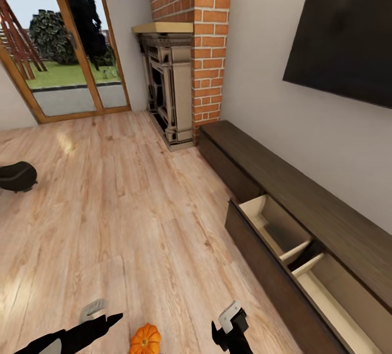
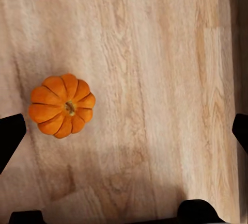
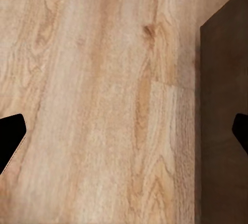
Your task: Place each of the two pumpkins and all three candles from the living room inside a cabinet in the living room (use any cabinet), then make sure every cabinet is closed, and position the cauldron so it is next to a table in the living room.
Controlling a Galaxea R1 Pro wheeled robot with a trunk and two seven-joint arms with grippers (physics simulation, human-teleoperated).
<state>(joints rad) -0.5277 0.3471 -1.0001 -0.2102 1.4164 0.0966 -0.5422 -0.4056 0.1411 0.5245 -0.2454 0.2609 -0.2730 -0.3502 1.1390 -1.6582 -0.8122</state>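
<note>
One orange ribbed pumpkin (image 1: pixel 145 339) lies on the wood floor at the near edge of the head view, between my two arms. In the left wrist view the pumpkin (image 2: pixel 62 105) sits stem-up on the floor below my left gripper (image 2: pixel 124 131), nearer one finger, untouched. My left gripper (image 1: pixel 103 318) is open. My right gripper (image 1: pixel 228 329) is open over bare floor, and its camera sees the cabinet's dark front (image 3: pixel 225 105). The long cabinet (image 1: pixel 305 191) runs along the right wall with a drawer (image 1: pixel 275 229) pulled out, pale inside. The black cauldron (image 1: pixel 16 175) stands on the floor at far left.
A brick fireplace (image 1: pixel 174 82) stands at the far end of the cabinet. A dark TV (image 1: pixel 343 38) hangs on the wall above the cabinet. Glass patio doors (image 1: pixel 65 55) are at the back left. Wood floor (image 1: pixel 120 212) stretches between cauldron and cabinet.
</note>
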